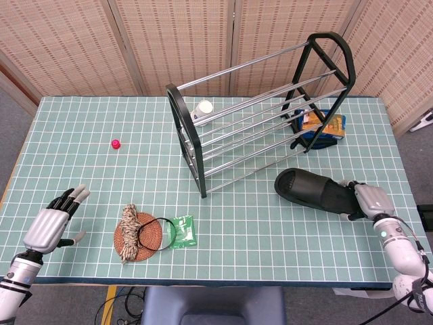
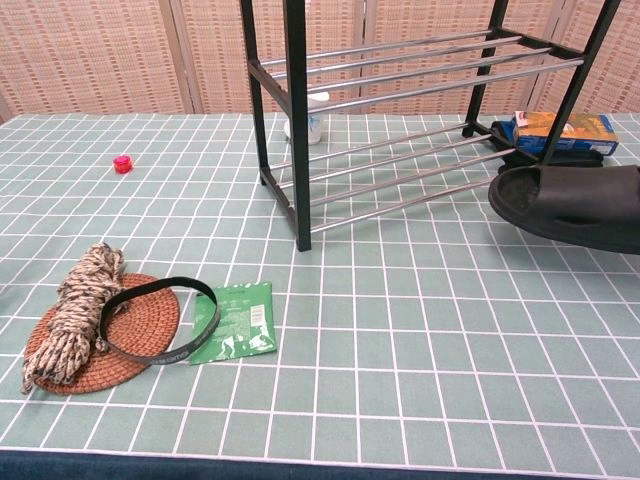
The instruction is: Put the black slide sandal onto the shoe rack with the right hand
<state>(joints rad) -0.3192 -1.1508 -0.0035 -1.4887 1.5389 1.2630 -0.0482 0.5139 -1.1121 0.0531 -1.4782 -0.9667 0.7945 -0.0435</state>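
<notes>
My right hand [image 1: 371, 201] grips the heel end of the black slide sandal [image 1: 314, 191] near the table's right edge. The sandal [image 2: 575, 206] hangs lifted off the table, toe pointing left toward the rack. The chest view shows only the sandal, not the right hand. The black-framed shoe rack [image 1: 260, 108] with silver rails stands at the table's middle back, its lower rails [image 2: 400, 170] just left of the sandal. My left hand [image 1: 51, 223] rests open at the near left corner, fingers apart and holding nothing.
A blue and orange packet [image 1: 321, 126] lies behind the rack's right end. A white bottle stands behind the rack. A woven mat with rope and a black band [image 2: 105, 315], a green sachet [image 2: 236, 320] and a small red cap [image 2: 122, 164] lie to the left.
</notes>
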